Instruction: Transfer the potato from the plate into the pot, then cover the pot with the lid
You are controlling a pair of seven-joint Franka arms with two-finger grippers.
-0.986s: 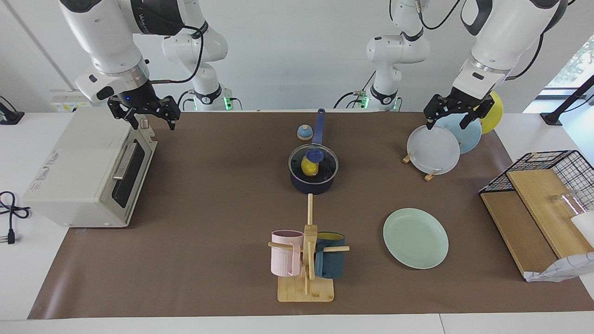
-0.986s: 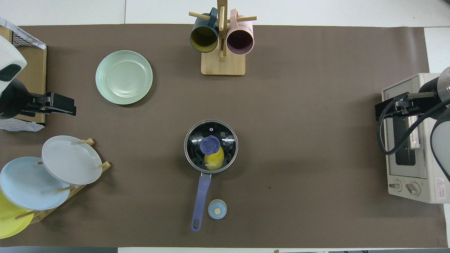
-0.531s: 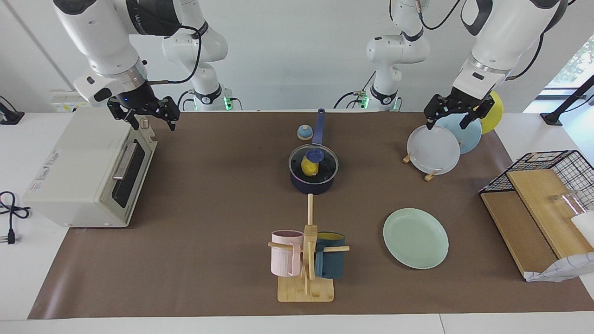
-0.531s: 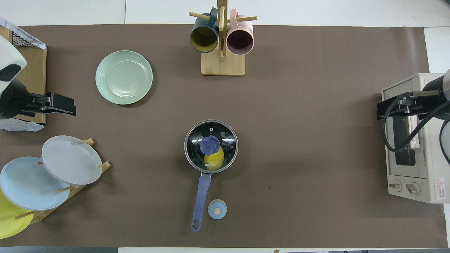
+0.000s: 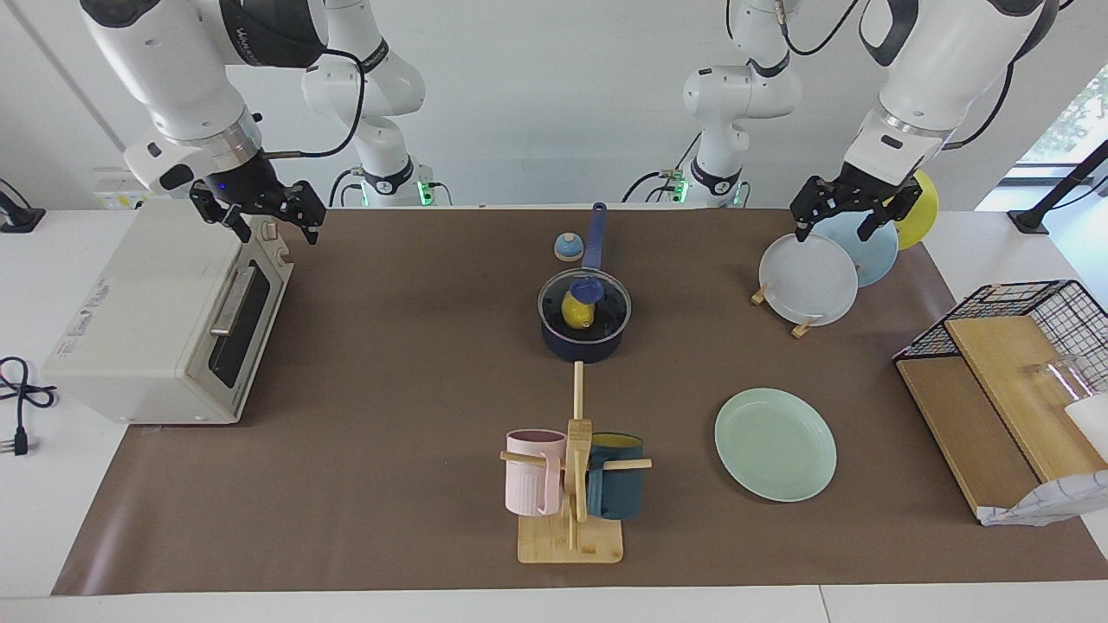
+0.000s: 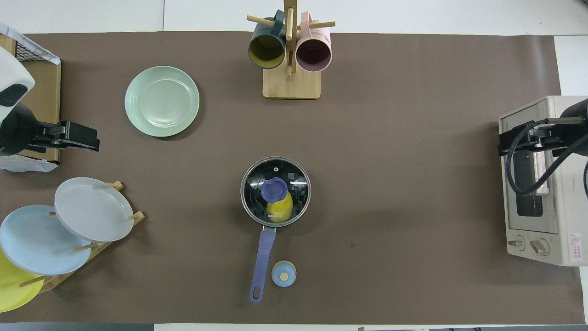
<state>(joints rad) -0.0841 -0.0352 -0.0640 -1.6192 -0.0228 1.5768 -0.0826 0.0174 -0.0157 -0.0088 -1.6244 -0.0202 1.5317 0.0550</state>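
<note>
Right gripper (image 5: 260, 221) easing away from the middle of the table, now up over the toaster oven (image 5: 164, 316) at the right arm's end, a touch farther out than a second ago. Fingers apart, nothing between them. Left gripper (image 5: 853, 216) unmoved over that same second, hanging above the rack of plates (image 5: 809, 281) at the left arm's end, fingers spread too and holding nothing.

Mid-table, no change at all. Pot (image 5: 582, 342) sitting with its handle pointing toward the robots, lid (image 5: 606, 322) seated flat on the rim, blue knob upright at its centre. Potato (image 5: 574, 310) plainly visible through the glass, inside the pot. Plate (image 5: 776, 444) bare, farther from the robots than the pot and toward the left arm's end. From overhead, same picture: lid (image 6: 294, 184) squarely over the pot (image 6: 262, 257), potato (image 6: 279, 212) under it, plate (image 6: 161, 101) with nothing on it.

Looks like job done: potato moved, pot covered, both arms clear. Retreat reads as a return to rest, not the start of another step. Nothing apparently left to fix, lid level and well seated.
</note>
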